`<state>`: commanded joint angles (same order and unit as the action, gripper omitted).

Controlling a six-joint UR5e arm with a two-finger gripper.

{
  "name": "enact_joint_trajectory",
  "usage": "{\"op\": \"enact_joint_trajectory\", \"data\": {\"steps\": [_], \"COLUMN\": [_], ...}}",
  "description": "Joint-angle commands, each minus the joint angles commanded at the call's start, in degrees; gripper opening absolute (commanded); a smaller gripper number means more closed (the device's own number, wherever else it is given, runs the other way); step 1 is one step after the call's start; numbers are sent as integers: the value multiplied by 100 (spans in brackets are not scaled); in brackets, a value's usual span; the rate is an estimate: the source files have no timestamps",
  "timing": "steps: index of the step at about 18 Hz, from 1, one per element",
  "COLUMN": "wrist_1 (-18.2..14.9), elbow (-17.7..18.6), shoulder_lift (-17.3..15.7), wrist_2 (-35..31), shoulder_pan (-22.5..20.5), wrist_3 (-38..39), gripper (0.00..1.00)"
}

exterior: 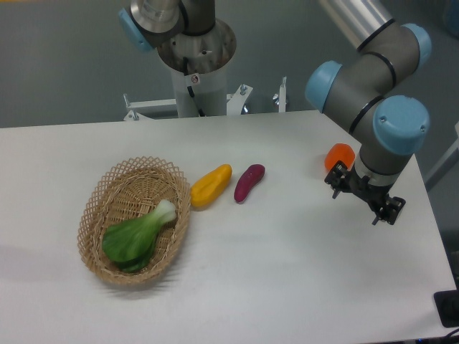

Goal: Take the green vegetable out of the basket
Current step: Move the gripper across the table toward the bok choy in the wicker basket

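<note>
The oval tan woven wicker basket [100,215] with its open lattice rim sits on the white table [272,272] and serves as the landmark here. Inside it lies the green vegetable [138,236], a bok choy-like toy with dark green leaves and a pale stem base; the leaves point toward the basket's near end and the stem toward its far right rim. Part of the leaves is hidden behind the near wall of the basket.

Just right of the basket, touching or almost touching its rim, lies a yellow pepper-like piece [211,185]. A purple eggplant-like piece [249,182] lies just beyond it, farther from the basket.

Well apart from the basket, toward the table's right edge, the grey and blue robot arm [373,86] holds its black two-finger gripper [364,197] above the table. The fingers are small, dark and seen at an angle, so I cannot tell how far they are parted; nothing appears to be held. An orange rounded object [338,156] is partly hidden behind the arm's wrist, so its shape is unclear. The arm's upper links are cut off by the top edge.
</note>
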<state>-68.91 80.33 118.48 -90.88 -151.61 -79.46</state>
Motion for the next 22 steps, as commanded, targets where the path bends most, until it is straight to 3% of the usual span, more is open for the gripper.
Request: {"op": "enact_joint_trajectory", "data": {"steps": [3, 13, 19, 22], "wrist_1": [176, 176, 334, 789], "elbow": [106, 220, 773, 1168], "shoulder_lift": [-26, -176, -536, -659], "wrist_2": [27, 211, 510, 519], "shoulder_pan": [166, 641, 1098, 1476], "wrist_3": [412, 1389, 1608, 2012], "gripper": [100, 100, 100, 100]}}
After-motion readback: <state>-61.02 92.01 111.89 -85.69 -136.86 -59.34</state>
